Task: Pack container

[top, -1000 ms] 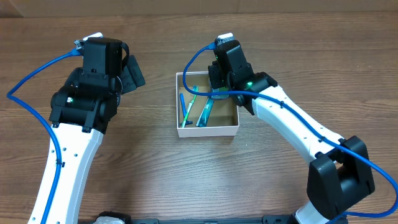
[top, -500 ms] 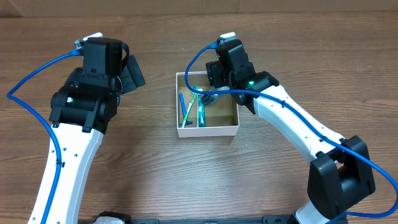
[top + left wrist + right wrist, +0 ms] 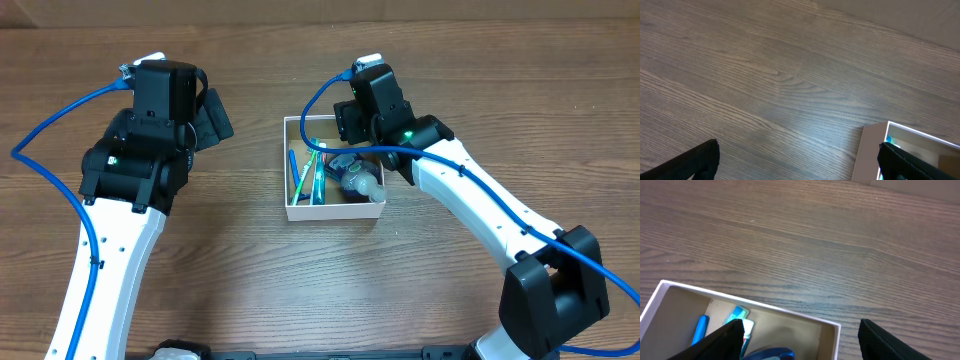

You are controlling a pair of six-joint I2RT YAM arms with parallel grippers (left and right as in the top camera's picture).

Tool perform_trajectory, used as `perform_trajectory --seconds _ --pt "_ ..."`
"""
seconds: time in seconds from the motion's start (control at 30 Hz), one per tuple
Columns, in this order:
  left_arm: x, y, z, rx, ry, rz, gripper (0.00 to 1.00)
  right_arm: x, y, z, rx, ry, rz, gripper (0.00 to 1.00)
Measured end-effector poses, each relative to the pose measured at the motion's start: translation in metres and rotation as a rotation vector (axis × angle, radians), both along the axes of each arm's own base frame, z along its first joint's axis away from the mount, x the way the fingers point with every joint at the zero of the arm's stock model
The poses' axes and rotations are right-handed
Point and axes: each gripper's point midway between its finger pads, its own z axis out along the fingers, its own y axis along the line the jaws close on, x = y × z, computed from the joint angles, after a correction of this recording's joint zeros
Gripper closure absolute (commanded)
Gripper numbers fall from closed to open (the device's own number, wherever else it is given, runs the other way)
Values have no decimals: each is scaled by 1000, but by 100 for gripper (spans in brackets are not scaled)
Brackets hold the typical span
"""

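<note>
The container [image 3: 334, 210] is a shallow white-walled box in the middle of the table. In it lie a blue stick [image 3: 295, 172], a teal tube [image 3: 318, 180] and a blue-and-white bottle [image 3: 360, 181]. My right gripper [image 3: 350, 133] hangs over the box's far wall, open and empty. In the right wrist view the box rim [image 3: 790, 314] runs under the right gripper [image 3: 801, 344], and the bottle's blue top [image 3: 771, 354] shows at the bottom edge. My left gripper [image 3: 212, 116] is left of the box, wide open over bare wood [image 3: 800, 167], with the box corner [image 3: 871, 150] by its right finger.
Wood-grain table all round the box. Blue cables loop from both arms above the table. The right arm's base [image 3: 555, 300] stands at the lower right, and the left arm [image 3: 120, 200] reaches up the left side.
My right gripper has opened and let the blue-and-white bottle drop into the container. The teal tube has shifted left. The left arm has not moved.
</note>
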Motion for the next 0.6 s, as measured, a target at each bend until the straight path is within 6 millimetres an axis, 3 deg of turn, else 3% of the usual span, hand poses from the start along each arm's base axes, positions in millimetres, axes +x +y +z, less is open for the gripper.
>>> perform_trajectory --seconds 0.2,0.37,0.47,0.6 --pt "0 0 0 0 0 0 0 -9 -5 -9 -27 48 0 28" --pt "0 0 0 0 0 0 0 -30 -17 -13 -65 128 -7 30" --pt "0 0 0 0 0 0 0 -52 -29 10 -46 148 -38 29" --pt "0 0 0 0 0 0 0 -89 -47 59 13 121 -64 29"
